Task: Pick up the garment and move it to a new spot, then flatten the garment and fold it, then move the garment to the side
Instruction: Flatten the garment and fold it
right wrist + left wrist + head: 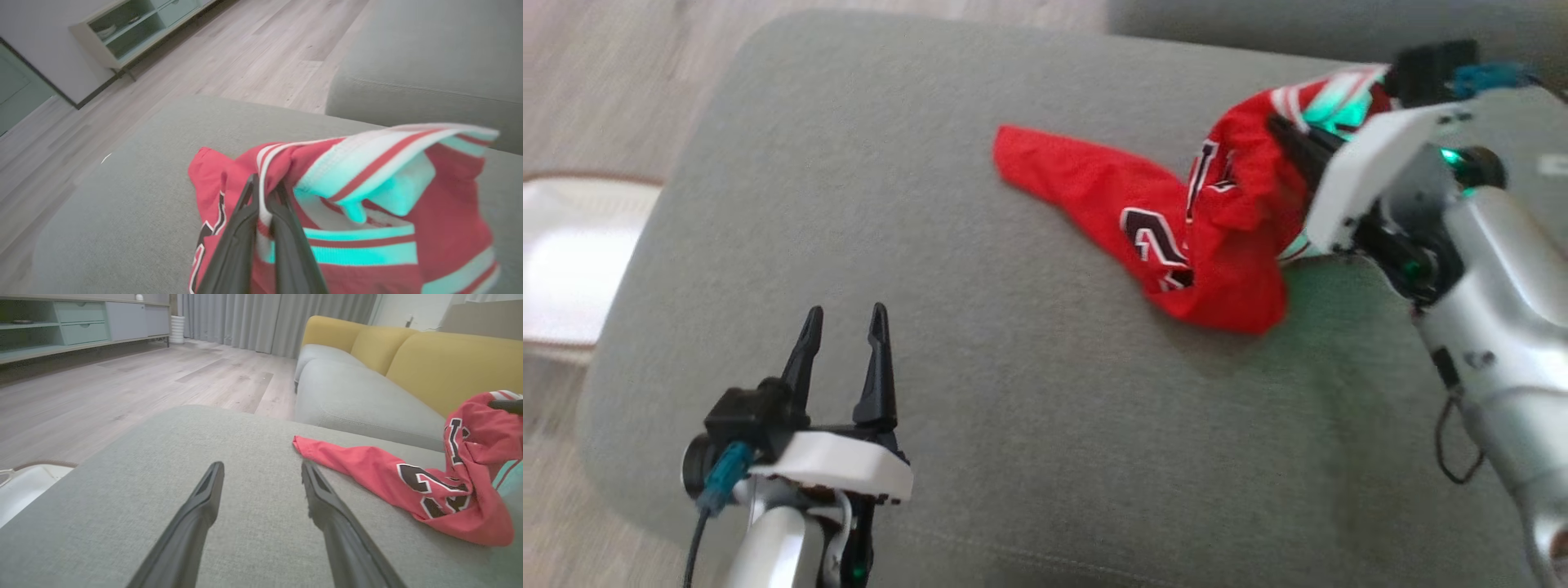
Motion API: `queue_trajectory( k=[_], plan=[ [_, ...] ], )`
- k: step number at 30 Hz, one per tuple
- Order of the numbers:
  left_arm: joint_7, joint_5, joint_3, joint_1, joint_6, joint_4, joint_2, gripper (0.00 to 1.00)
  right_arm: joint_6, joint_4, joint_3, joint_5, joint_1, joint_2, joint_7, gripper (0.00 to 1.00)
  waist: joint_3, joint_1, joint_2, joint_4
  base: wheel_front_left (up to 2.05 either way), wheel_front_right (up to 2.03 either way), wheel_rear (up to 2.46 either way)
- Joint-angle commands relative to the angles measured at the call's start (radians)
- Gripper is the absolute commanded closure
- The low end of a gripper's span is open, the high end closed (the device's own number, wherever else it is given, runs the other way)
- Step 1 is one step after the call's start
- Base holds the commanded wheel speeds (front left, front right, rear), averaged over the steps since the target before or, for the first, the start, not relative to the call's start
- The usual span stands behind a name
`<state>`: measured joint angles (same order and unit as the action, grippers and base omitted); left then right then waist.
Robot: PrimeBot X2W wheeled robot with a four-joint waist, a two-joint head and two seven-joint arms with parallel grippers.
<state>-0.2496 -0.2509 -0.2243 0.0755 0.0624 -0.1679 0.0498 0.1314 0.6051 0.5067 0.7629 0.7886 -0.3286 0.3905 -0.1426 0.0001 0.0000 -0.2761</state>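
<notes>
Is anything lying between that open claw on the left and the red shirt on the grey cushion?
Nothing visible does. Between the left gripper and the near end of the red garment there is just bare grey cushion. The right gripper is shut on the garment's striped edge.

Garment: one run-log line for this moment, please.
phase: pick up | right hand: shut on garment, striped edge raised | left hand: open, free | garment: rest trailing on cushion
</notes>
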Motion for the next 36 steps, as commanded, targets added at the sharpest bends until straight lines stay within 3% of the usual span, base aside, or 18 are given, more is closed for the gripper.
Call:
queue_trajectory(
  k=[1, 3, 4, 5, 6, 10, 13, 20, 26, 36],
  plan=[
    [-0.012, -0.011, 0.017, 0.052, 0.008, 0.023, 0.001, 0.00, -0.001, 0.004, 0.038, -0.005, 0.062, 0.035, -0.008, 1.00, -0.053, -0.0001, 0.0000, -0.058, 0.00, 0.00, 0.00],
    [-0.012, -0.023, 0.003, 0.062, 0.015, 0.023, 0.001, 0.00, -0.001, 0.059, 0.073, 0.002, 0.090, 0.063, -0.024, 1.00, -0.065, -0.0001, 0.0000, -0.069, 0.00, 0.00, 0.00],
    [-0.012, -0.028, -0.002, 0.067, 0.019, 0.023, 0.001, 0.00, -0.001, 0.090, 0.088, 0.007, 0.100, 0.077, -0.030, 0.82, -0.069, -0.0001, 0.0000, -0.072, 0.00, 0.00, 0.00],
    [-0.012, -0.031, -0.006, 0.071, 0.023, 0.022, 0.001, 0.00, -0.001, 0.120, 0.104, 0.011, 0.108, 0.091, -0.037, 0.04, -0.071, -0.0001, 0.0000, -0.073, 0.00, 0.00, 0.00],
    [-0.012, -0.032, -0.010, 0.074, 0.026, 0.021, 0.001, 0.00, -0.001, 0.145, 0.117, 0.021, 0.114, 0.105, -0.047, 0.00, -0.073, -0.0001, 0.0000, -0.073, 0.00, 0.00, 0.00],
    [-0.012, -0.030, -0.010, 0.087, 0.033, 0.013, 0.001, 0.00, -0.001, 0.175, 0.171, 0.073, 0.123, 0.140, -0.123, 0.00, -0.064, -0.0001, 0.0000, -0.050, 0.00, 0.00, 0.00],
    [-0.012, -0.017, 0.006, 0.082, 0.032, 0.010, 0.001, 0.00, -0.001, 0.141, 0.205, 0.109, 0.126, 0.132, -0.218, 0.00, -0.044, -0.0001, 0.0000, -0.009, 0.00, 0.00, 0.00],
    [-0.012, 0.005, 0.040, 0.057, 0.014, 0.004, 0.001, 0.00, -0.001, 0.079, 0.205, 0.175, 0.073, 0.034, -0.431, 0.00, 0.012, -0.0001, 0.0000, 0.092, 0.00, 0.00, 0.00],
    [-0.012, 0.007, 0.036, 0.050, 0.006, 0.002, 0.001, 0.00, -0.001, 0.085, 0.201, 0.213, -0.033, -0.058, -0.467, 0.00, 0.026, -0.0001, 0.0000, 0.126, 0.00, 0.00, 0.00],
    [-0.012, -0.001, 0.015, 0.058, 0.002, -0.002, 0.001, 0.00, -0.001, 0.113, 0.248, 0.229, -0.007, -0.054, -0.411, 0.00, 0.010, -0.0001, 0.0000, 0.077, 0.00, 0.00, 0.00]
  ],
)
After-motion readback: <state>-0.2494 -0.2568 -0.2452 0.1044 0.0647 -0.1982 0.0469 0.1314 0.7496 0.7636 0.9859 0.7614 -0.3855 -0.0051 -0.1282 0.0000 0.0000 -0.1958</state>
